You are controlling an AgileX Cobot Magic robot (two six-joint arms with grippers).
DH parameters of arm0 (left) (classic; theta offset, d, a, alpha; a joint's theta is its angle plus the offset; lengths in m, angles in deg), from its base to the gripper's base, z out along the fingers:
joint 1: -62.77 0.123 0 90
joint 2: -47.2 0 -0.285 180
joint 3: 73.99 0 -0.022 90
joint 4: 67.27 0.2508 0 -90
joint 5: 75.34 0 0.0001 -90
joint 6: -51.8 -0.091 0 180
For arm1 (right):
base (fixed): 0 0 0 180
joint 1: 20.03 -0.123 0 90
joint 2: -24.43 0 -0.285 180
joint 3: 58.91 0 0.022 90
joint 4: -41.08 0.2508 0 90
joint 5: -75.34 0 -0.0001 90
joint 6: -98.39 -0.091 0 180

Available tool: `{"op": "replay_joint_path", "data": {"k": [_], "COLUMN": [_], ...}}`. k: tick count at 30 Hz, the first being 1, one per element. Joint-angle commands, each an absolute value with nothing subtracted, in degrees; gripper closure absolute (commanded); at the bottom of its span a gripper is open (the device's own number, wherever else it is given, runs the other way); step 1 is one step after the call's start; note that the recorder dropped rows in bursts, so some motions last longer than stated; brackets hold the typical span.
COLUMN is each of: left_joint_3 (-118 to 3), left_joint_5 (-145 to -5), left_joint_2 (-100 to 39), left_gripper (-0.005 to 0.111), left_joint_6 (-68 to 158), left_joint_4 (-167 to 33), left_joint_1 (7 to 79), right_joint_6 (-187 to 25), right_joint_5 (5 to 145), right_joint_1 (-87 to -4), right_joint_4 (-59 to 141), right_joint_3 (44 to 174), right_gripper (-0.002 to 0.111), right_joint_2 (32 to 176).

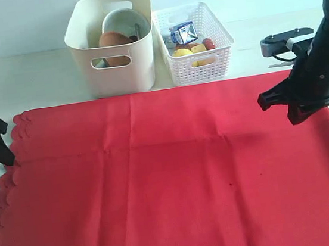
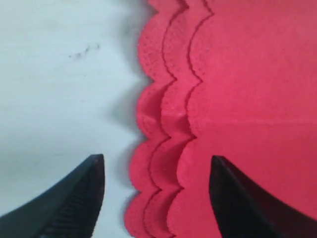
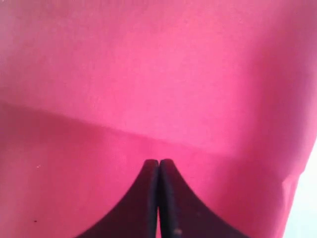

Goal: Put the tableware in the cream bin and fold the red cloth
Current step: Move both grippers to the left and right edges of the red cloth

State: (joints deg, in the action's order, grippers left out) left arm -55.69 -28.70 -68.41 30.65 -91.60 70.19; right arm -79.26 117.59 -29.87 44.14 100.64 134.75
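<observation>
Red fabric fills most of my exterior view: the large rectangular red cloth (image 1: 177, 175) lies spread flat on the white table (image 1: 26, 74). Its scalloped edge is on the left side. In the left wrist view that edge shows three scalloped layers stacked one on another. Faint crease lines cross the cloth's upper surface.

Just beyond the far edge of the red cloth stands the tall smooth-walled cream bin (image 1: 139, 66) with oval handle cutouts. Inside it I see the white ceramic bowl (image 1: 119, 20) leaning on edge and the round brown wooden plate (image 1: 115, 40) in front of the bowl. A steel item sits beside them. I cannot tell which piece it is.

Also past the cloth's far edge, touching the bin's right wall, is the smaller white lattice basket (image 1: 206, 70). It holds a blue-and-white milk carton (image 1: 185, 33) and some yellow items (image 1: 183, 52).

The right gripper (image 3: 158, 166) hangs over the cloth near its right edge. Its two black fingers are pressed together.

The left gripper (image 2: 156, 168) is at the cloth's scalloped edge. Its jaws stand wide apart: one finger (image 2: 84, 198) is over bare table and the other is over the cloth. The layered edge lies between them, ungripped.
</observation>
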Motion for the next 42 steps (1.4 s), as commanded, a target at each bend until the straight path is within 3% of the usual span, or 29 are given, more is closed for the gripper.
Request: {"op": "replay_joint_path", "data": {"k": [1,31,42], "left_joint_3": [-56.1,-56.2,-56.2], "left_joint_5": [-28.1,-19.8,-18.8], "left_joint_2": [-70.0,-73.3,-74.9], "left_gripper": [0.046,0.046,0.046], "left_joint_6": [27.9,16.2,14.6], "left_joint_4": [-92.2,-99.9,-99.7], "left_joint_1": [70.3,70.0,65.5], "right_joint_6": [-78.6,-78.6,-78.6], "right_joint_5": [115.9,114.0,113.2], "right_joint_1": [-29.4,-29.4,-29.4], "right_joint_4": [44.2,47.5,47.7], "right_joint_3": [101.0,101.0,101.0], "right_gripper": [0.108,0.108,0.108], "right_joint_2": [137.1,142.2,142.2]}}
